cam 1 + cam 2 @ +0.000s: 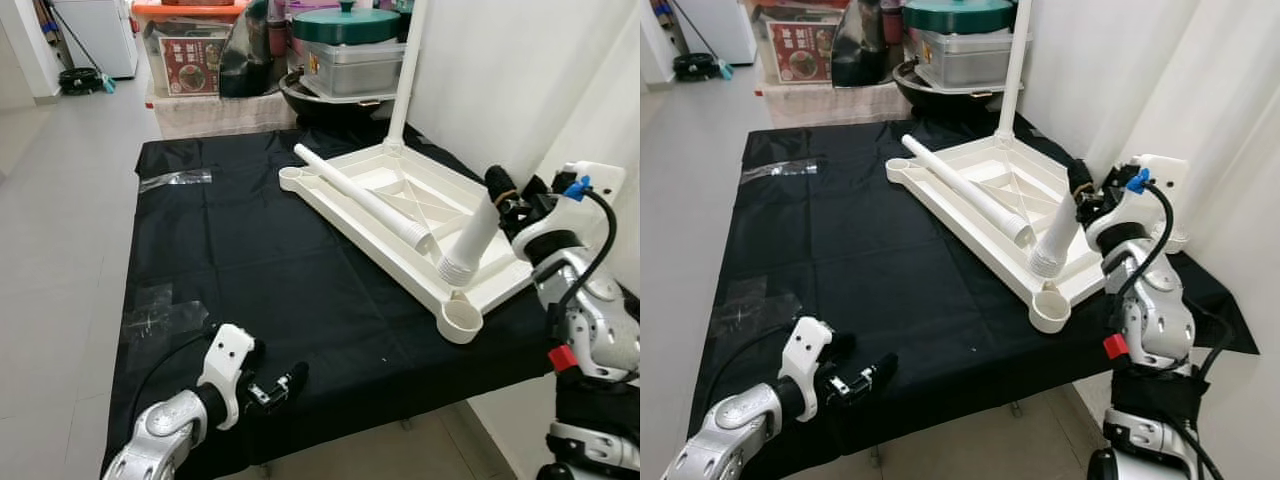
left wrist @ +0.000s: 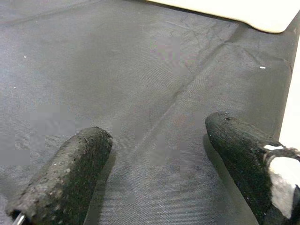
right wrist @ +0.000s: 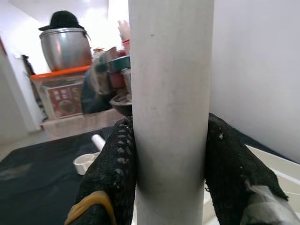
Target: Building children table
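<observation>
A white plastic tabletop lies upside down on the black cloth, with one white leg standing upright in its far corner socket. A second loose leg lies across it. My right gripper is shut on a third white leg, held tilted with its ribbed end just above the empty near corner socket. My left gripper rests low at the table's front left, open, its fingers over bare cloth.
The black-covered table has tape patches at its left. Behind it stand storage boxes, pots and a metal container. A white wall runs along the right. Grey floor lies to the left.
</observation>
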### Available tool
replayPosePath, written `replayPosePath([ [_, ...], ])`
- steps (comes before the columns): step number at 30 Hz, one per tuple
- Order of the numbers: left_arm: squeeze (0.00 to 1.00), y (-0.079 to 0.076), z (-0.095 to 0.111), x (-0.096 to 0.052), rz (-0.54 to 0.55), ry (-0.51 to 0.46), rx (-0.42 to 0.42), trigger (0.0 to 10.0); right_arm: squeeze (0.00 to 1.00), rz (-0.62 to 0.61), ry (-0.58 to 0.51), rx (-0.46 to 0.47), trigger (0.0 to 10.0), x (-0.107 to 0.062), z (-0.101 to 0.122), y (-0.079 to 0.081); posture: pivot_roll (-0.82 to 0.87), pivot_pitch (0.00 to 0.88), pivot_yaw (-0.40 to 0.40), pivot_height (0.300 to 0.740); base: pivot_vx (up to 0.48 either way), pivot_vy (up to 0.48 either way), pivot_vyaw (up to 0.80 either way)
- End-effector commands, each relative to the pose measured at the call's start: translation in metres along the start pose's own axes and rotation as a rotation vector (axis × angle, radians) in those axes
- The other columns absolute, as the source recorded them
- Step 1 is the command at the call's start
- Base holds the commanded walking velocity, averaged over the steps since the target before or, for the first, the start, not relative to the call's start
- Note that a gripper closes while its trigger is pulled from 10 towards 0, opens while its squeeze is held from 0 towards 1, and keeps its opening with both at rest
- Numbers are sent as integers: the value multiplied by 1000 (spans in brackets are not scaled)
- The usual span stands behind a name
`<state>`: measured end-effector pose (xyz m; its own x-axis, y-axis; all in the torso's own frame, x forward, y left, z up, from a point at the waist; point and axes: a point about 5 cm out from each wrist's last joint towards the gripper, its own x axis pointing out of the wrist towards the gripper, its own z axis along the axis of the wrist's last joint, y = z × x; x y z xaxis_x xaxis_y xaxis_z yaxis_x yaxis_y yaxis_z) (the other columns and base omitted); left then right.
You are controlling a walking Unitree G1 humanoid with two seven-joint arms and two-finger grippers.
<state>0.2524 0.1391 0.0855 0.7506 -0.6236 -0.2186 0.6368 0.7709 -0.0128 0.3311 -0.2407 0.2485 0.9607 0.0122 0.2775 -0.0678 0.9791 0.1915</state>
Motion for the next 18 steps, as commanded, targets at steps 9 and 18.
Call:
replayPosePath([
  [9,0,61,55,-17,140,-109,131,10000,0,279,-70,197,0,15,7,89,7,0,-68,740,0,0,0],
  [18,0,59,81,-9,56,-166,198,10000,0,489,-59,270,0,8,5,147,11,0,-65,740,0,0,0],
])
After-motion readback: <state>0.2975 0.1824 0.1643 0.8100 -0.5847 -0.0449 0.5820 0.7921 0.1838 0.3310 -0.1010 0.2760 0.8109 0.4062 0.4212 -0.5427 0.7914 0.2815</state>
